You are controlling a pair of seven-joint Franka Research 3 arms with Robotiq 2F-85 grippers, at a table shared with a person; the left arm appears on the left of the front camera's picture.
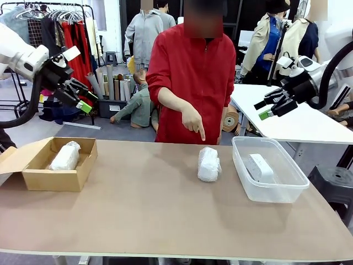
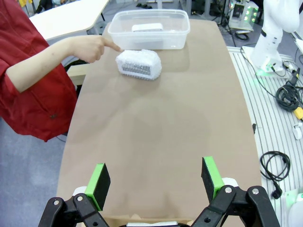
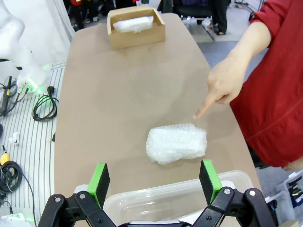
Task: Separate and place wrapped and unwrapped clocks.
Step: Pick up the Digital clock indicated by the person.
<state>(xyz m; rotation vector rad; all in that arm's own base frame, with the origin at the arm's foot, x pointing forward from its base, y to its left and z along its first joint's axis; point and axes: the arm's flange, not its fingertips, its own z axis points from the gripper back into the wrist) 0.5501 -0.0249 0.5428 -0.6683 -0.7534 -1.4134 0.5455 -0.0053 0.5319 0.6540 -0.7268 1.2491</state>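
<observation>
The person's hand (image 1: 192,121) is pointing a finger down at the loose wrapped bundle (image 1: 209,164), which is lying on the bare tabletop right of the middle, just beside the clear tub (image 1: 298,185) but not touching it. The bare white clock (image 1: 260,167) is sitting inside that tub, and another wrapped bundle (image 1: 65,156) is resting in the cardboard box (image 1: 33,176) at the far left end. Both arms are hanging high above the table: the left gripper (image 1: 87,100) and the right gripper (image 1: 262,110) are each standing with jaws spread wide and nothing between them. The loose bundle is lying much nearer the right gripper, below and ahead of it, with its long axis running from the robot's side toward the person. I'm guessing that gripper would need a wrist turn to close across the short side.
</observation>
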